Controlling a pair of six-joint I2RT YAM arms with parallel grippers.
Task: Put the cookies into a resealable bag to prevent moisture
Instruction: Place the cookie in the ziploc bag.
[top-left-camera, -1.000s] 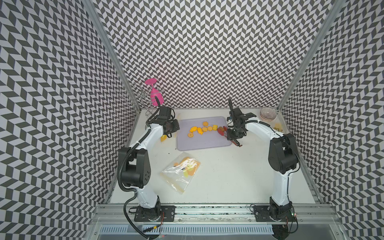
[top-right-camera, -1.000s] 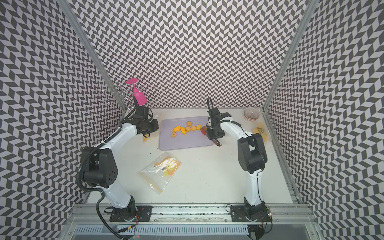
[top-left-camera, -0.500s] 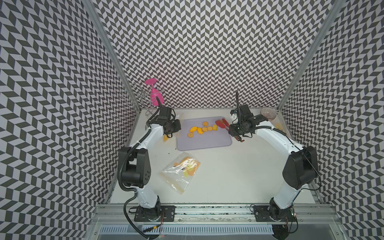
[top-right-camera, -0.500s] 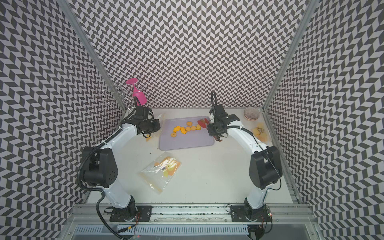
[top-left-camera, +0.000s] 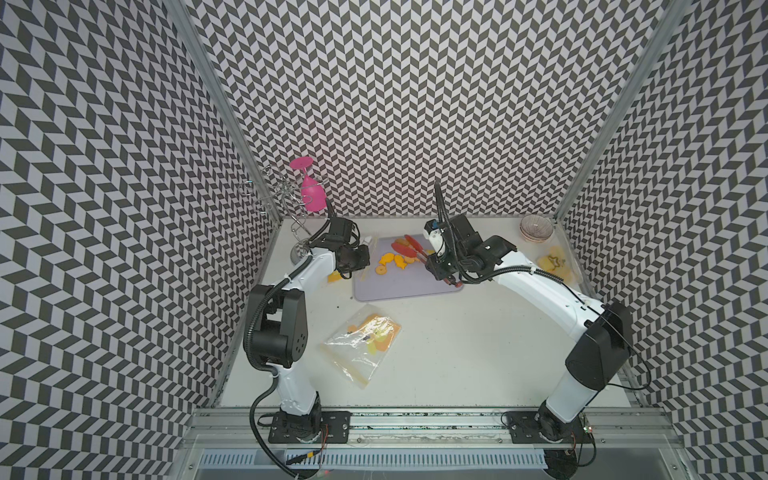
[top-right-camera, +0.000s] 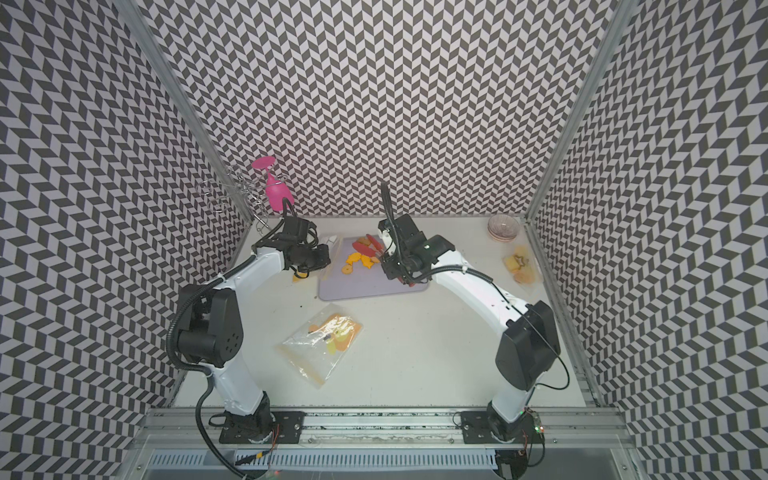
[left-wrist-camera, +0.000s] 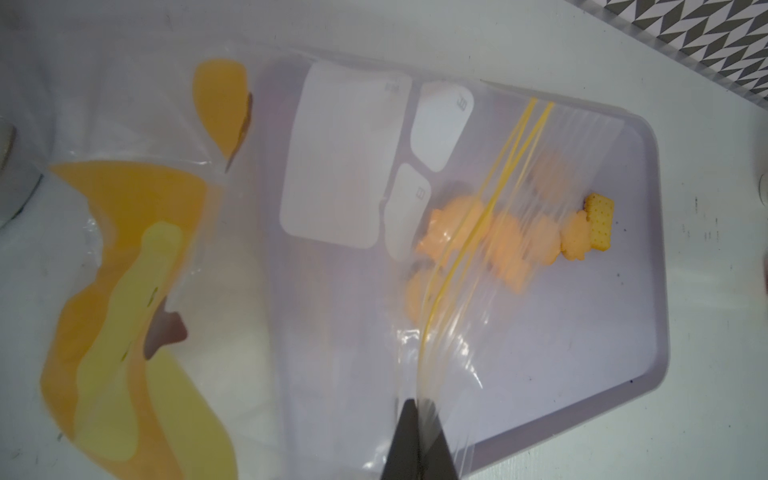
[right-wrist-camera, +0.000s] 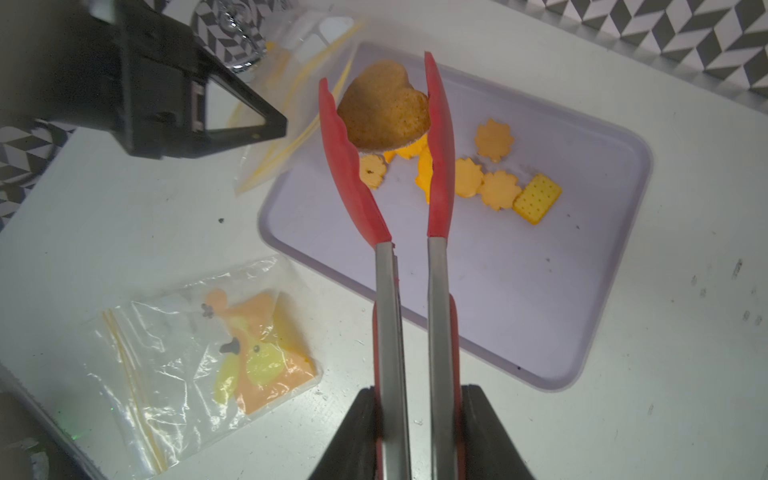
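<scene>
Several yellow-orange cookies (top-left-camera: 392, 261) lie in a row on a lilac tray (top-left-camera: 415, 286); the right wrist view shows them as scalloped rounds and a rectangle (right-wrist-camera: 498, 189). My right gripper (right-wrist-camera: 417, 392) is shut on the metal handles of red-tipped tongs (right-wrist-camera: 436, 187). The tongs pinch a browner heart cookie (right-wrist-camera: 384, 108) above the tray's left end. My left gripper (left-wrist-camera: 417, 415) is shut on the edge of a clear resealable bag (left-wrist-camera: 340, 166) with yellow zip lines, held by the tray's left edge. The bag drapes across the left wrist view.
A second clear bag (top-left-camera: 363, 340) with an orange and yellow print lies flat on the table in front of the tray. A pink glass (top-left-camera: 311, 193) hangs on a wire rack at the back left. Stacked bowls (top-left-camera: 536, 227) and another bag (top-left-camera: 555, 262) sit at the back right.
The right arm swung the tongs leftward over the tray toward the left gripper, and the tongs closed on the heart cookie. The left gripper moved slightly rightward with the bag.
</scene>
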